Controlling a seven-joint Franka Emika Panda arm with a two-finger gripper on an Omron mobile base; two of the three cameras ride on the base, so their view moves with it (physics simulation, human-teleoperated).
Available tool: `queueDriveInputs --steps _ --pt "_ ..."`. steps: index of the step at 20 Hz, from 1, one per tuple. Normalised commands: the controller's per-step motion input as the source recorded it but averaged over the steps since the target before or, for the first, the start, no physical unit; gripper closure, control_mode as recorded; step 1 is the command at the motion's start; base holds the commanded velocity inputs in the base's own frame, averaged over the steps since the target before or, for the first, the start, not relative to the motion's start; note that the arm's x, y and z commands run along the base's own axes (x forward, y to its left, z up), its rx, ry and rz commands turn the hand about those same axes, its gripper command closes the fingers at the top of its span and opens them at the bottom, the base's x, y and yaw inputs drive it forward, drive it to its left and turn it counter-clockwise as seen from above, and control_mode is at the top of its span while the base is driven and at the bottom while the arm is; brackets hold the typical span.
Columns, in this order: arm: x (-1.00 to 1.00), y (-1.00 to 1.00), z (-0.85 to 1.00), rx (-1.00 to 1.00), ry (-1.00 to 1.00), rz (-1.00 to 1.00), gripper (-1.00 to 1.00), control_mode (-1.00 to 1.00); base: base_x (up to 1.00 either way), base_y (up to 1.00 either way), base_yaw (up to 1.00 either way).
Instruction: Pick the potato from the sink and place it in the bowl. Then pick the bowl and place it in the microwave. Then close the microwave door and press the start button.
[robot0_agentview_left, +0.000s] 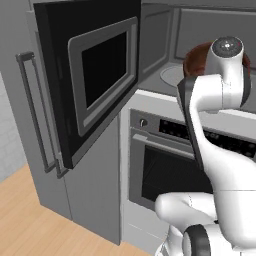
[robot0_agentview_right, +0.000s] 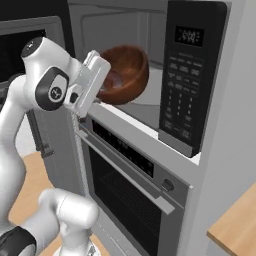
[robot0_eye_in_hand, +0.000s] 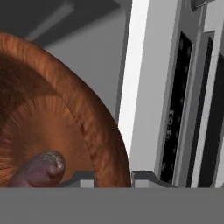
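My gripper (robot0_agentview_right: 101, 93) is shut on the near rim of the dark brown wooden bowl (robot0_agentview_right: 126, 71), which hangs tilted in the mouth of the microwave (robot0_agentview_right: 115, 25), just above the pale turntable plate (robot0_agentview_left: 172, 75). In the hand view the bowl's rim (robot0_eye_in_hand: 94, 127) runs between my gripper's (robot0_eye_in_hand: 113, 178) fingertips. The reddish-brown potato (robot0_eye_in_hand: 39, 169) lies inside the bowl. From the left, the bowl (robot0_agentview_left: 199, 56) shows partly behind my arm. The microwave door (robot0_agentview_left: 95, 75) stands wide open to the left. The sink is out of view.
The microwave's black button panel (robot0_agentview_right: 184, 80) stands right of the cavity. Below is the oven (robot0_agentview_right: 130, 185) with a knob and bar handle (robot0_agentview_left: 160, 145). A tall grey cupboard door with long handles (robot0_agentview_left: 31, 115) lies behind the open door. A wooden counter corner (robot0_agentview_right: 235, 225) sits at the right.
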Motion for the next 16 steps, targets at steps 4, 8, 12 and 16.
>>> queueDriveInputs --steps 4,8,12,16 --pt "0.67 -0.26 0.10 0.01 0.00 -0.03 1.00 -1.00 0.00 0.00 0.00" --pt "0.67 -0.34 0.01 0.03 0.00 0.00 1.00 -1.00 0.00 0.00 0.00" --pt "0.60 -0.29 0.00 0.03 0.00 0.00 1.00 -1.00 0.00 0.00 0.00" --pt "0.32 -0.12 -0.03 0.00 0.00 0.00 1.00 -1.00 0.00 0.00 0.00"
